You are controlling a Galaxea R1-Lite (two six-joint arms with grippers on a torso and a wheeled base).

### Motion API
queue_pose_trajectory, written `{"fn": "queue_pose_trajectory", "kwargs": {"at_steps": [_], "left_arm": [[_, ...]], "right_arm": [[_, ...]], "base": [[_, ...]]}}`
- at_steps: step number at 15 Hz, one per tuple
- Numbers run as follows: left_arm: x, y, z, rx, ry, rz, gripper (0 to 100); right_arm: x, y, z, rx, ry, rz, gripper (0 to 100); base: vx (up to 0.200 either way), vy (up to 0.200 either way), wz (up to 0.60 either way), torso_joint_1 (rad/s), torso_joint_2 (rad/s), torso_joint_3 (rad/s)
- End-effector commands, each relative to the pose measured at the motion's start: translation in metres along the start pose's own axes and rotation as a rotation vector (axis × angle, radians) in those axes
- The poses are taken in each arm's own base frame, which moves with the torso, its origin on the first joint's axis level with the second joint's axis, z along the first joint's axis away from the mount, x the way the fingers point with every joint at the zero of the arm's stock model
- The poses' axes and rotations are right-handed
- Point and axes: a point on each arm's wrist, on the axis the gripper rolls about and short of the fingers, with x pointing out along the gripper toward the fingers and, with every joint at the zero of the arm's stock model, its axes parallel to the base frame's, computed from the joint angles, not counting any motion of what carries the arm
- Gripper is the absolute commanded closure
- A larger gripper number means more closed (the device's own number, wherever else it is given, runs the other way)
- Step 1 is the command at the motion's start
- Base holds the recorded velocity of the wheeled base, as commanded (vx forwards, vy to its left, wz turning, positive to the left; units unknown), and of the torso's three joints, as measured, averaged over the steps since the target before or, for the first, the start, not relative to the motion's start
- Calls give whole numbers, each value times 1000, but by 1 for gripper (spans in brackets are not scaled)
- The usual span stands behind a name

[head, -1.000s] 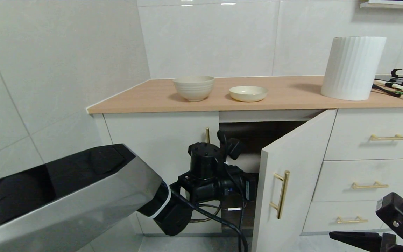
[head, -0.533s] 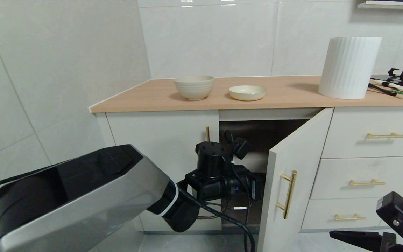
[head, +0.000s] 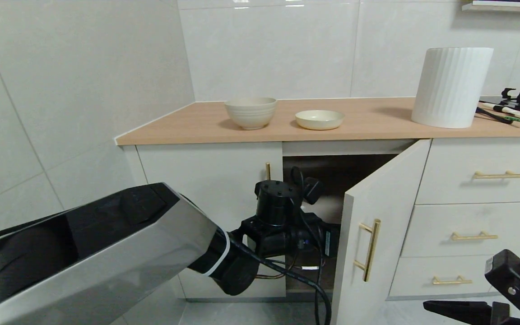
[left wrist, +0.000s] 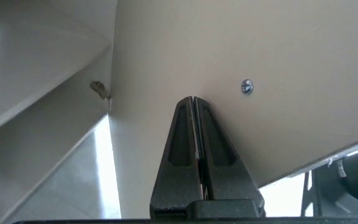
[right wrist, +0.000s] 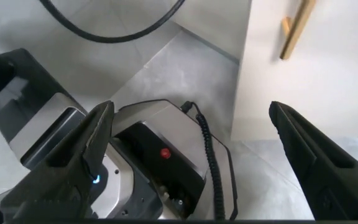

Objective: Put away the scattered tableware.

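Observation:
A cream bowl point(head: 250, 113) and a shallow cream dish point(head: 319, 119) stand side by side on the wooden counter point(head: 188, 128). Below them one cabinet door point(head: 386, 216) hangs open by its gold handle point(head: 368, 250). My left arm's wrist point(head: 282, 221) is inside the cabinet opening, behind that door. In the left wrist view my left gripper point(left wrist: 193, 106) is shut on nothing, its tip at the door's inner face point(left wrist: 291, 56) near a screw point(left wrist: 247, 86). My right gripper point(right wrist: 191, 143) is low beside the drawers, open wide and empty, above the floor.
A tall white ribbed canister point(head: 452, 88) stands on the counter to the right, with a stove and utensils point(head: 513, 110) beyond it. Drawers with gold handles point(head: 499, 175) fill the cabinet's right side. A tiled wall point(head: 61, 90) closes off the left.
The camera shifted slightly. My left wrist moved right inside the opening and the door swung a little wider. The right gripper stayed low at the right.

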Motion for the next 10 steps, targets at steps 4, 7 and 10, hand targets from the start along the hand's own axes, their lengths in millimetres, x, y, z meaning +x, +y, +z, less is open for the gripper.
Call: {"fn": "queue_pose_trajectory", "kwargs": {"at_steps": [4, 7, 10], "left_arm": [[7, -123, 3, 108, 44, -249, 100], [-27, -105, 8, 91, 34, -145, 100], [-74, -66, 17, 61, -49, 30, 100]], "right_arm": [[-21, 6, -5, -20, -45, 182, 0], [-23, 7, -6, -24, -39, 220, 0], [-17, 7, -3, -21, -24, 204, 0]], "base": [[0, 0, 0, 0, 0, 0], [0, 0, 0, 0, 0, 0], [0, 0, 0, 0, 0, 0]]}}
